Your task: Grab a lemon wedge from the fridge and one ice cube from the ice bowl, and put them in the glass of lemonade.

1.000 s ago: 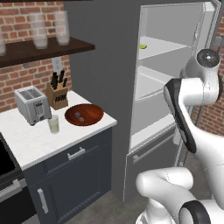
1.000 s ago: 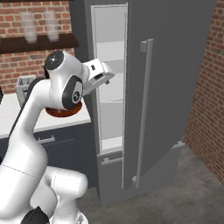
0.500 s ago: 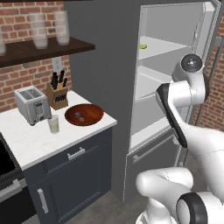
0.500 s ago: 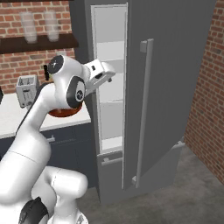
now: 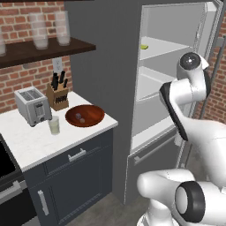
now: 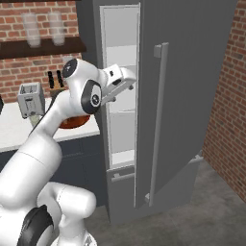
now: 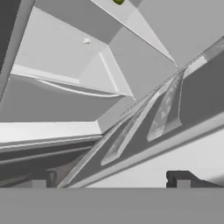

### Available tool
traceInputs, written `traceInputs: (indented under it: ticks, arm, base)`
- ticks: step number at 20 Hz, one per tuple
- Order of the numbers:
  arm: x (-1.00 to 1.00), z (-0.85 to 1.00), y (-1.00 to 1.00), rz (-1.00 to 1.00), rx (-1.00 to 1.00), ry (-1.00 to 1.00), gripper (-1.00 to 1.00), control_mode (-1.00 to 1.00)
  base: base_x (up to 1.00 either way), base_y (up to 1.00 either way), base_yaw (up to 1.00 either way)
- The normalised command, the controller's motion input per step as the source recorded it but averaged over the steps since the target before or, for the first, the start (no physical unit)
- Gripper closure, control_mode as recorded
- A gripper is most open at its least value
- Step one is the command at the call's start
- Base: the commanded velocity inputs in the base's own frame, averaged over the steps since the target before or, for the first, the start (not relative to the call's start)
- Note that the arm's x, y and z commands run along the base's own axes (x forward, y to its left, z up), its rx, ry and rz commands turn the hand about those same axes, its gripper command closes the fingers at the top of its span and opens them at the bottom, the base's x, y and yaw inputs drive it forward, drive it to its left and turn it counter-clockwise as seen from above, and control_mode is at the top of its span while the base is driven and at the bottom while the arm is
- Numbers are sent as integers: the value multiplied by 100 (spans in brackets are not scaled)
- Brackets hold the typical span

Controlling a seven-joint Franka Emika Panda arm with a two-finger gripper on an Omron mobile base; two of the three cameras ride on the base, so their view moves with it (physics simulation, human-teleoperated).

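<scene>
Lemon wedge (image 7: 118,1) cut by top edge in hand view. Ice bowl (image 6: 72,121) mostly hidden behind arm in right base view. Ice in bowl too small to count. Fridge (image 5: 172,84) top cropped.

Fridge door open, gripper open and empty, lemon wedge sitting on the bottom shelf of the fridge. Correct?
Not quite: the lemon wedge lies on the top shelf of the fridge, not the bottom one, as the left base view shows. The rest stands: the fridge door is open, and the gripper is open and empty, its fingertips wide apart in the hand view.
</scene>
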Motion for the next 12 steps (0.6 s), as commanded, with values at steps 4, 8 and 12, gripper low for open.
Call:
traceInputs:
  ticks: [4, 8, 12]
  arm:
    - [0, -6, -59, -14, 0, 0, -100, -100]
    - [0, -6, -64, -13, 0, 0, -100, -100]
    - [0, -9, -82, -12, 0, 0, -100, -100]
  base:
    - [0, 0, 0]
    - [0, 0, 0]
    - [0, 0, 0]
